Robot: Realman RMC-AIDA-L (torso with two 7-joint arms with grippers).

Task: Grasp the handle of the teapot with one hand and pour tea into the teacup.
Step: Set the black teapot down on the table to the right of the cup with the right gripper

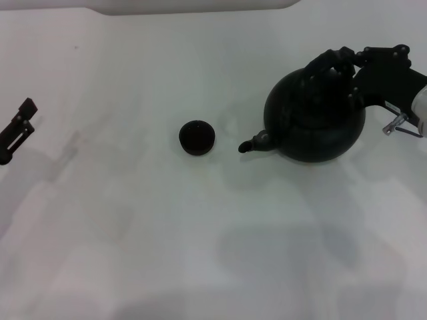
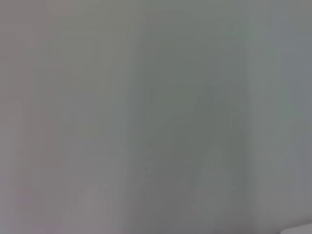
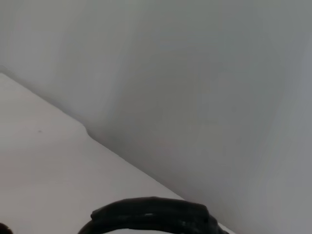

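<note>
Right gripper: fingers clamped on the handle, at the teapot's top right. Teapot: on the white table, spout toward the teacup. Teacup: upright, left of the teapot, apart from its spout. Left gripper: far left of the teapot; finger state cannot be told.

From your left wrist camera you get only a plain pale grey-white surface crossed by faint soft shadows.

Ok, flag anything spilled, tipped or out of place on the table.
Nothing stands out. The teapot looks upright, spout toward the teacup, no spill visible. The right gripper is at the handle; the left gripper is parked at the table's left edge.
</note>
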